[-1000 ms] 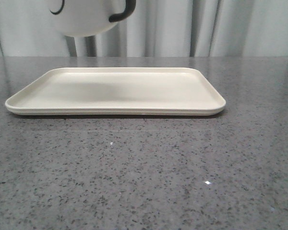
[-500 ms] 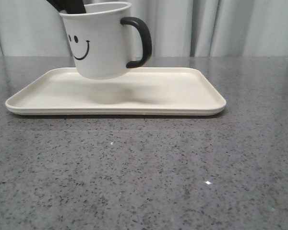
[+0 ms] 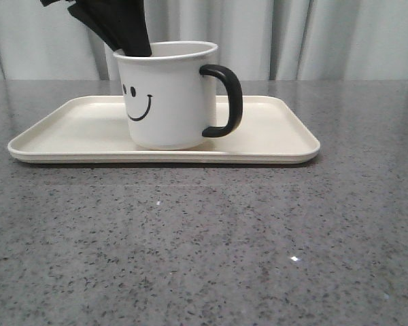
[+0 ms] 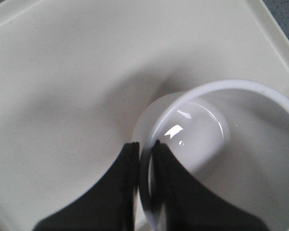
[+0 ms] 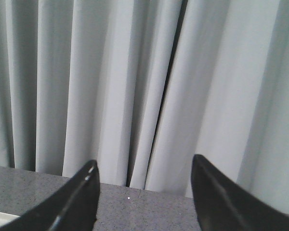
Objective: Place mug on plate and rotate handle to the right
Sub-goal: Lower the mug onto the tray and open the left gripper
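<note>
The white mug (image 3: 166, 95) with a black smiley face stands upright on the cream plate (image 3: 279, 139), near its middle. Its black handle (image 3: 226, 100) points to the right in the front view. My left gripper (image 3: 132, 47) comes down from above and is shut on the mug's left rim, one finger inside and one outside. In the left wrist view the fingers (image 4: 127, 183) pinch the mug's rim (image 4: 221, 89) over the plate (image 4: 62, 72). My right gripper (image 5: 144, 166) is open and empty, raised and facing the curtain; it does not show in the front view.
The plate lies on a grey speckled table (image 3: 204, 244) that reaches to the front edge of view. A pale pleated curtain (image 3: 326, 37) hangs behind the table. A corner of the plate (image 5: 0, 216) shows low in the right wrist view.
The mug has come down from above the plate and to the right, and now rests on it, still held by my left gripper. Its handle stays to the right.
</note>
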`<state>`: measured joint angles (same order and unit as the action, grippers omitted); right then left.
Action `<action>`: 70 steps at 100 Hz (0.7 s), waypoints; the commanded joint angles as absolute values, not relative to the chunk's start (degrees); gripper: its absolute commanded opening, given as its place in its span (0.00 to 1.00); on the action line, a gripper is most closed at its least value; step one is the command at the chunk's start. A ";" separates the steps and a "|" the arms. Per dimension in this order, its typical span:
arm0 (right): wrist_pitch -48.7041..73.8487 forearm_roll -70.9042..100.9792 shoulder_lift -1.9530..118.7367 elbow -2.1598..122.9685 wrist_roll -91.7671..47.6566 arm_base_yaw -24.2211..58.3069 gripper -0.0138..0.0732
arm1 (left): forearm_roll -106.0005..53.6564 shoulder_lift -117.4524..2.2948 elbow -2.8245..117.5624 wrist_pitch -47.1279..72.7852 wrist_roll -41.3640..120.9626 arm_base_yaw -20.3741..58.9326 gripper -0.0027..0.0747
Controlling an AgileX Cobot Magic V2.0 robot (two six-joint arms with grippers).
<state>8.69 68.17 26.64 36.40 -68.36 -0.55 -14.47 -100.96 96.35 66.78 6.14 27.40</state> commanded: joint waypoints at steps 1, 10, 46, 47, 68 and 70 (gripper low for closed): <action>7.11 68.45 27.30 38.00 -68.70 -0.80 0.66 | -15.70 -98.20 98.17 65.03 6.24 27.84 0.01; 7.11 68.45 27.30 38.00 -68.70 -0.80 0.66 | -15.70 -98.20 98.17 64.00 6.24 27.84 0.01; 7.11 68.45 27.30 38.00 -68.70 -0.80 0.66 | -15.43 -98.20 98.17 61.76 6.24 27.73 0.01; 7.11 68.45 27.30 38.00 -68.70 -0.80 0.66 | -15.43 -98.20 98.17 61.76 6.24 27.73 0.01; 7.16 68.45 27.30 38.00 -68.70 -0.80 0.66 | -14.61 -98.20 98.17 61.01 6.24 27.73 0.01; 7.16 68.45 27.30 38.00 -68.70 -0.80 0.66 | -14.47 -98.20 98.17 61.01 6.24 27.73 0.01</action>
